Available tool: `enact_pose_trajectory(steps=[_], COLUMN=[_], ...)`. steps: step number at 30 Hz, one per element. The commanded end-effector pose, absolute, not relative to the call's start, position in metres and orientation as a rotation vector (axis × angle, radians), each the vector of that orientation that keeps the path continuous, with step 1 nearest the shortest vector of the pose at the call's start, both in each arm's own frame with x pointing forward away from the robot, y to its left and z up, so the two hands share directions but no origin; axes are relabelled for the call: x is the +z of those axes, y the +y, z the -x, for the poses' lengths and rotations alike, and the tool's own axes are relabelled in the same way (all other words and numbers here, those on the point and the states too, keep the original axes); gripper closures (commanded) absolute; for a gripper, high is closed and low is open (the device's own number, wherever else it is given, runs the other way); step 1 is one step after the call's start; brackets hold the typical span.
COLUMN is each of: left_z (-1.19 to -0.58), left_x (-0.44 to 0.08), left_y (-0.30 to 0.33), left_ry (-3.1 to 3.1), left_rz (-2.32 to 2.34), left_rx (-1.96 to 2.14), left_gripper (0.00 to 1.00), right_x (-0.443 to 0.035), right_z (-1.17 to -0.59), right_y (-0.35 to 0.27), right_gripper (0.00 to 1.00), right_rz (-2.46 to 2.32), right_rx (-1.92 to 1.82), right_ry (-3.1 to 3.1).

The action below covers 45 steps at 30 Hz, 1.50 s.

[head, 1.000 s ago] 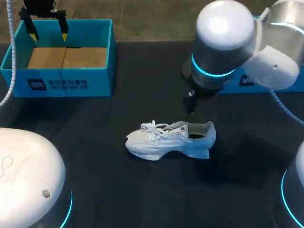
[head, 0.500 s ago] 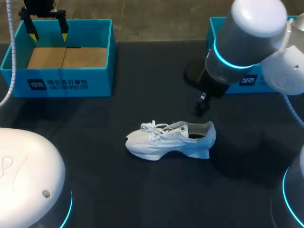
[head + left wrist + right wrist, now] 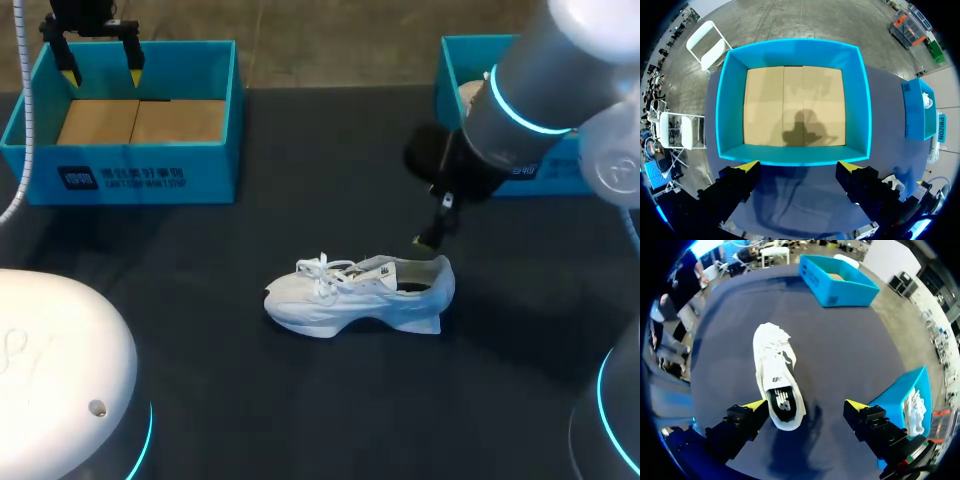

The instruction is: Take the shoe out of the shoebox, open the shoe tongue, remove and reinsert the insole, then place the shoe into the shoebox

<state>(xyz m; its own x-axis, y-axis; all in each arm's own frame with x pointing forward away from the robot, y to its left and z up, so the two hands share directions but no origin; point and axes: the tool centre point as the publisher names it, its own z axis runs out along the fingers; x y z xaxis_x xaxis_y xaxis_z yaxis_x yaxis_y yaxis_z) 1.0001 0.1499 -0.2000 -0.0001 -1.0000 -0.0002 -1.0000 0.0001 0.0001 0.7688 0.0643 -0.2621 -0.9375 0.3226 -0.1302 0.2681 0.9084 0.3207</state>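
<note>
A white laced shoe (image 3: 360, 293) lies on its sole in the middle of the dark table, toe to the left. In the right wrist view the shoe (image 3: 776, 375) points away from my right gripper (image 3: 807, 405), whose fingers stand open above its heel, touching nothing. From the head view, that gripper (image 3: 430, 232) hangs just over the heel's far side. An empty blue shoebox (image 3: 150, 178) with a cardboard floor stands at the back left. My left gripper (image 3: 100, 62) hovers open over its near rim, the box (image 3: 730, 100) lying under and ahead of the gripper (image 3: 799, 166).
A second blue box (image 3: 450, 60) stands at the back right behind my right arm, with something white inside; the right wrist view shows this box (image 3: 895, 390) beside the right finger. My arm bases fill the near corners.
My right arm has swung to the right, and its gripper has turned almost in place. The left arm and the shoe have stayed put.
</note>
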Motion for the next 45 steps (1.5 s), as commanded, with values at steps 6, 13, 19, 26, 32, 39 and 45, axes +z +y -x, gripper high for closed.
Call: enact_pose_trajectory(steps=[6,13,19,26,32,39,45], left_z=[-1.000,-1.000,-1.000,-1.000,-1.000,-1.000,-1.000], left_x=[-0.200,-0.200,-0.200,-0.200,-0.200,-0.200,-0.200], left_y=[0.150,0.150,0.150,0.150,0.150,0.150,0.150], left_ry=[2.222,2.222,2.222,2.222,2.222,2.222,2.222], left_rz=[2.221,2.221,2.221,2.221,2.221,2.221,2.221], left_rx=[0.000,0.000,0.000,0.000,0.000,0.000,0.000], left_gripper=[0.00,0.00,0.00,0.00,0.00,0.00,0.00], right_x=[-0.261,-0.273,-0.287,-0.313,-0.332,-0.353,-0.368], right_z=[-0.754,-0.746,-0.734,-0.731,-0.737,-0.747,-0.752], right_y=[0.037,0.025,0.018,0.012,0.006,0.005,0.003], right_gripper=[0.00,0.00,0.00,0.00,0.00,0.00,0.00], right_rz=[-0.274,-0.197,-0.123,-0.122,-0.172,-0.194,-0.163], right_rx=[0.747,0.790,0.848,0.885,0.960,1.177,1.274], right_ry=[2.852,2.888,2.865,2.862,2.836,2.778,2.772])
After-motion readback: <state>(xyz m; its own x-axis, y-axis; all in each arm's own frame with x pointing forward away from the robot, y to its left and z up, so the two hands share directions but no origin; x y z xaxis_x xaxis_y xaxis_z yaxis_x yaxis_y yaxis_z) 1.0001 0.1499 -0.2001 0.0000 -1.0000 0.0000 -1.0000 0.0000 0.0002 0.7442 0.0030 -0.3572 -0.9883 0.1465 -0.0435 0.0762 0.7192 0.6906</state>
